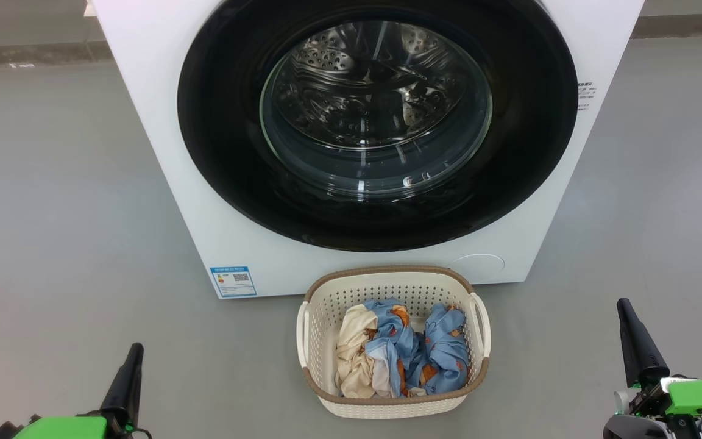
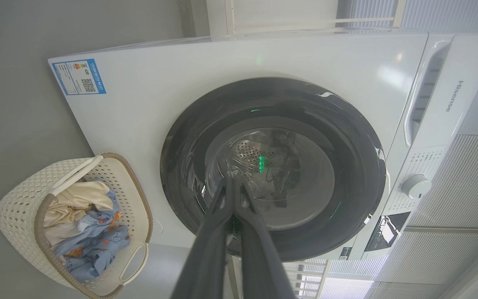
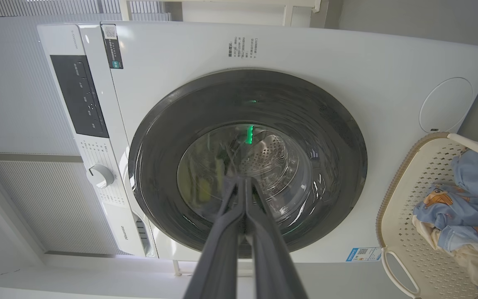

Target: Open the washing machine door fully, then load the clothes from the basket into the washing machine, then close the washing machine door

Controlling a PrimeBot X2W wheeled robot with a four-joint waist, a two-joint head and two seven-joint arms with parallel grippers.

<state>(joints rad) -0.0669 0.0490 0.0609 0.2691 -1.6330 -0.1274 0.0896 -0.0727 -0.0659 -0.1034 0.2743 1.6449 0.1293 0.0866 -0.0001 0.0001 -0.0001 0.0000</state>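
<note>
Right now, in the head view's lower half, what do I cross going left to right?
Left gripper, long dark fingers shut → blue label sticker → cream-white perforated plastic basket with brown rim → right gripper, long dark fingers shut.

We're in a laundry spot, and a plain one: a white front-loading washing machine (image 1: 156, 152) stands on a smooth grey floor (image 1: 52, 213), with a blue label sticker (image 1: 233, 281) low on its front. A small basket (image 1: 387, 271) of clothes (image 1: 442, 350) sits on the floor just before it. Beside the machine run pale ribbed wall panels (image 2: 463, 178). Up top are a dark control panel (image 3: 79, 95) and a round dial (image 3: 100, 175). Home or test room, it's hard to tell.
</note>
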